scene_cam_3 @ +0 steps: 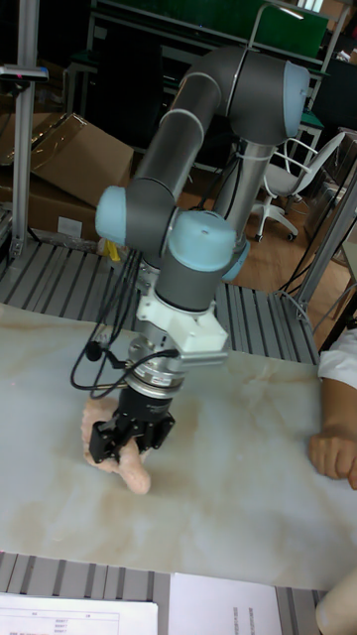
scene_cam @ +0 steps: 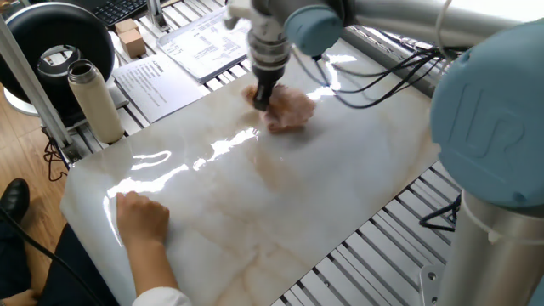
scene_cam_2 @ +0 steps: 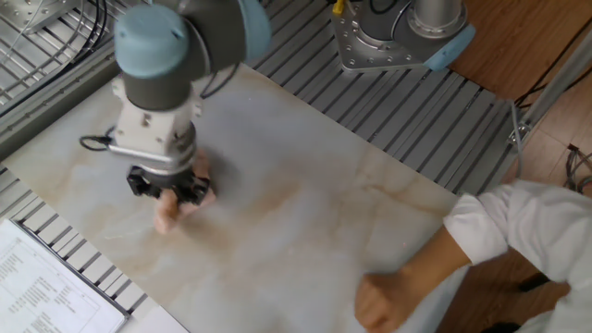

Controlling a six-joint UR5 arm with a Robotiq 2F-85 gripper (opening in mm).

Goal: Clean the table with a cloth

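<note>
A: What sits nearest the camera in the one fixed view?

B: A person's hand (scene_cam: 143, 216) in a white sleeve, resting on the near corner of the marble bench (scene_cam: 280, 204). In the other fixed view it looks curled into a fist.

A: And farther in?

B: The pink cloth (scene_cam: 287, 110) — bunched up, lying on the marble towards the far edge. The gripper (scene_cam: 262, 99) stands upright over its left side, pressing it down onto the slab.

A: Are the jaws clamped?

B: They look drawn in on a fold of the cloth (scene_cam_3: 121, 464), which spills out below and to either side of them.

A: Beyond that?

B: Printed paper sheets (scene_cam: 174, 64) on the ribbed frame just past the bench edge — and a beige bottle (scene_cam: 93, 102) standing off to the left.
</note>
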